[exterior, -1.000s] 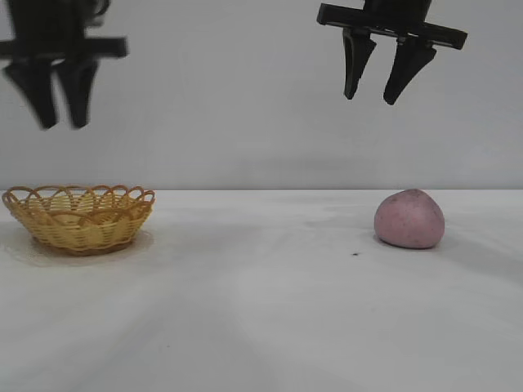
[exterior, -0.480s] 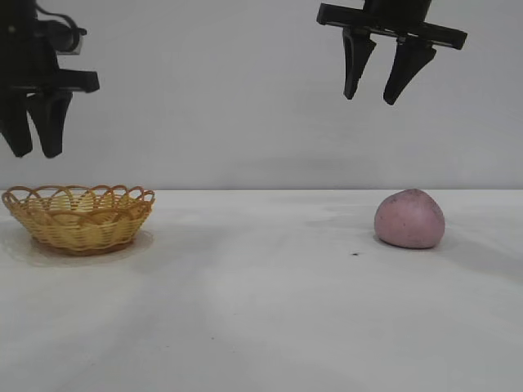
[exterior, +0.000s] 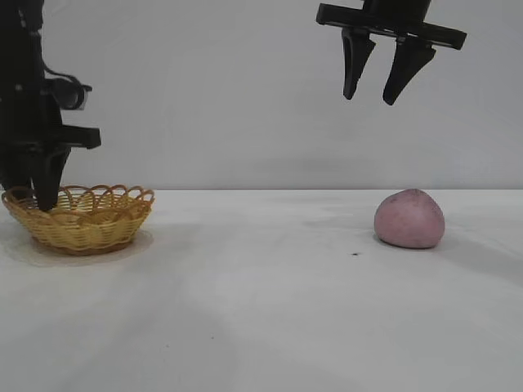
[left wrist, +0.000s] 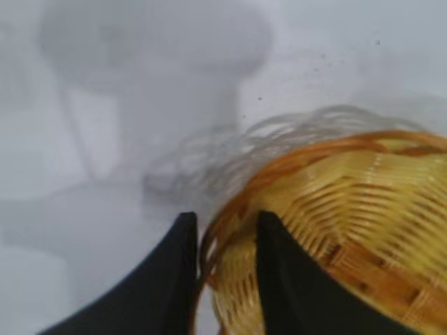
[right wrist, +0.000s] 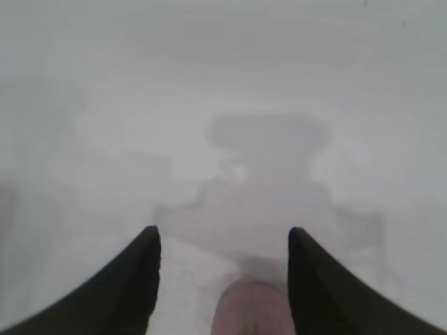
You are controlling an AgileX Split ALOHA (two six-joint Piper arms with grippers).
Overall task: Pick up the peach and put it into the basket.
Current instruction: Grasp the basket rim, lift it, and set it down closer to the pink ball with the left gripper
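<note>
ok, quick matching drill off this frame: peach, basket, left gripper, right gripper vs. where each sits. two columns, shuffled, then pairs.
Things:
1. peach
2. basket
3. left gripper
4. right gripper

Places or states:
A. hanging high above the table, fingers apart, empty
B. on the table at the left of the exterior view
C. on the table at the right of the exterior view, nothing touching it
D. down at the wicker rim, one finger on each side of it

Pairs: 1-C, 2-B, 3-D, 4-A

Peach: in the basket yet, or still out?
Out. The peach lies on the table, far from the basket.
</note>
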